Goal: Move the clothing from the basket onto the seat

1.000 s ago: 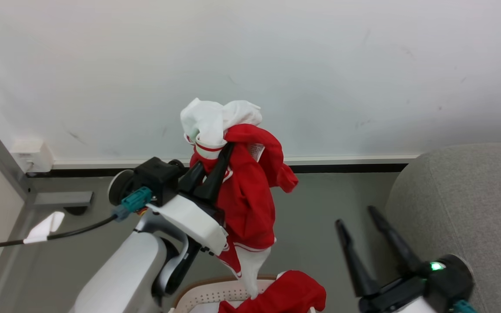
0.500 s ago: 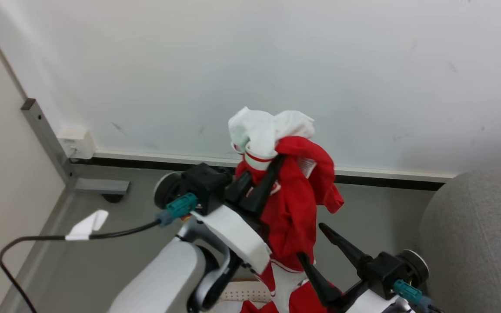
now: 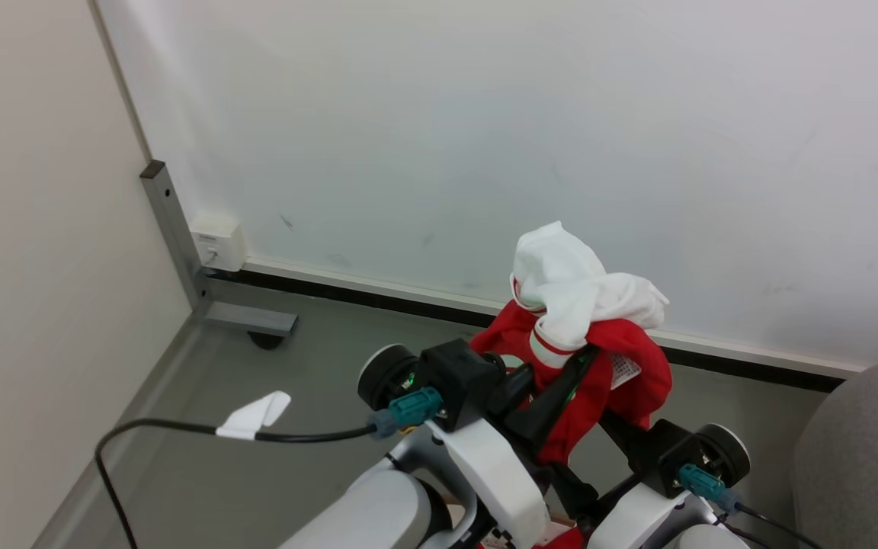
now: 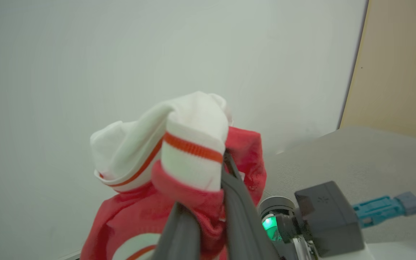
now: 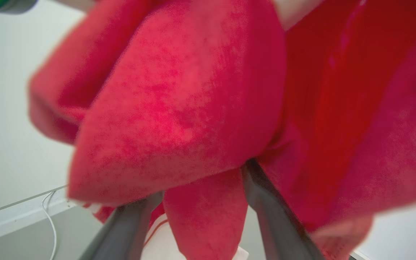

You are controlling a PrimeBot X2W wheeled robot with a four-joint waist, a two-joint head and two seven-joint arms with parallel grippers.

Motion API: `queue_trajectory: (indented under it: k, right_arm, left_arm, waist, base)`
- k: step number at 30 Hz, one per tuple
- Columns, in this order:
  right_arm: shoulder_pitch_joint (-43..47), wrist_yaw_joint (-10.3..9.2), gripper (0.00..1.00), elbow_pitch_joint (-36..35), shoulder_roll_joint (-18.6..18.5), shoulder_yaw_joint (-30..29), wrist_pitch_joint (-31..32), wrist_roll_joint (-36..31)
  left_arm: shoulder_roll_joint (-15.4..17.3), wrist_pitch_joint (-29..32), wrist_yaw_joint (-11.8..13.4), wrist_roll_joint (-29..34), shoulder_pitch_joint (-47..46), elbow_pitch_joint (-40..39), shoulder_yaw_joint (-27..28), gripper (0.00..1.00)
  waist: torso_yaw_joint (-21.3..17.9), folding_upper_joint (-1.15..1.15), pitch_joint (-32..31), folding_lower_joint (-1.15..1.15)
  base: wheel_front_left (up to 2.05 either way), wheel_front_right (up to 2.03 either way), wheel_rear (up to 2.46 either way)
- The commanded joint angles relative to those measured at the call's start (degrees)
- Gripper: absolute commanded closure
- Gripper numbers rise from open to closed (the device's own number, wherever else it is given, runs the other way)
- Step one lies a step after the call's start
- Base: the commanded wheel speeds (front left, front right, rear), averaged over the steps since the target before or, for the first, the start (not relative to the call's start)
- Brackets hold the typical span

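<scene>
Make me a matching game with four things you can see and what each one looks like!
Things:
1. clothing
2. seat
3. cable
4. socket box

Looks:
A. black, long and thin
B. grey, big and rounded
C. small, plain white
D. red and white, held up high

Pairs: 1-D, 2-B, 3-A, 4-C

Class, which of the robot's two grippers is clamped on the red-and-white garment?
The left gripper, pinched shut on the clothing; the right gripper stands spread open.
</scene>
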Motion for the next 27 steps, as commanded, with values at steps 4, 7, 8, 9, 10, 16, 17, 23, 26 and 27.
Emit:
queue_trajectory:
  k: [4, 7, 8, 9, 10, 16, 17, 23, 26, 27]
  right_arm:
    - [-1.4, -0.12, 0.00, 2.1, 0.4, 0.1, -1.1, 0.2]
    - [-2.6, -0.12, 0.00, 3.1, 0.9, -0.8, -2.3, 0.3]
    - [-2.9, -0.12, 0.00, 3.4, 1.0, -1.3, -2.7, 0.2]
    - [-3.1, -0.12, 0.00, 3.6, 1.2, -1.7, -3.0, -0.1]
    - [-3.3, -0.12, 0.00, 3.7, 1.4, -1.9, -3.3, -0.3]
    - [-3.4, -0.12, 0.00, 4.2, 2.0, -1.1, -4.0, -0.6]
    - [-3.3, -0.12, 0.33, 4.0, 2.0, -0.9, -4.0, -0.4]
    - [-2.8, -0.12, 1.00, 2.1, 1.0, 0.7, -4.1, 0.6]
    - [-1.1, -0.12, 1.00, 0.2, 0.4, 0.5, -4.0, 1.4]
    - [-0.6, -0.12, 1.00, -0.6, 0.1, 0.4, -4.0, 1.7]
  left_arm:
    - [-0.7, 0.8, -0.5, -0.6, 1.3, 0.4, -1.5, 1.00]
    - [-1.0, 1.3, -0.7, -0.9, 1.8, 0.6, -2.3, 1.00]
    - [-1.0, 1.4, -0.7, -1.0, 1.9, 0.7, -2.5, 1.00]
    - [-1.0, 1.5, -0.7, -1.1, 2.0, 0.9, -2.6, 1.00]
    - [-1.0, 1.5, -0.7, -1.2, 2.1, 0.9, -2.7, 1.00]
    - [-0.5, 1.6, -0.2, -1.6, 2.0, 1.2, -2.4, 1.00]
    - [-0.4, 1.5, -0.2, -1.7, 1.9, 1.2, -2.3, 1.00]
    - [0.0, 0.3, 0.4, -2.2, 1.9, 1.4, -1.1, 1.00]
    - [0.1, -0.2, 0.7, -2.7, 1.5, 1.8, -0.2, 1.00]
    - [0.2, -0.4, 0.9, -2.8, 1.4, 2.0, 0.1, 1.00]
  waist:
    - [2.2, 0.00, -1.0, 0.00]
    - [2.8, 0.00, -1.4, 0.00]
    - [3.0, 0.00, -1.5, 0.00]
    - [3.1, 0.00, -1.6, 0.00]
    - [3.3, 0.00, -1.7, 0.00]
    - [3.6, 0.00, -1.8, 0.00]
    - [3.5, 0.00, -1.8, 0.00]
    - [2.8, 0.00, -1.1, 0.00]
    - [2.5, 0.00, -0.7, 0.00]
    - [2.4, 0.00, -0.5, 0.00]
  base:
    - [0.00, 0.00, 0.00]
    - [0.00, 0.00, 0.00]
    - [0.00, 0.00, 0.00]
    - [0.00, 0.00, 0.00]
    - [0.00, 0.00, 0.00]
    - [0.00, 0.00, 0.00]
    - [0.00, 0.00, 0.00]
    - [0.00, 0.00, 0.00]
    - [0.00, 0.00, 0.00]
    - [0.00, 0.00, 0.00]
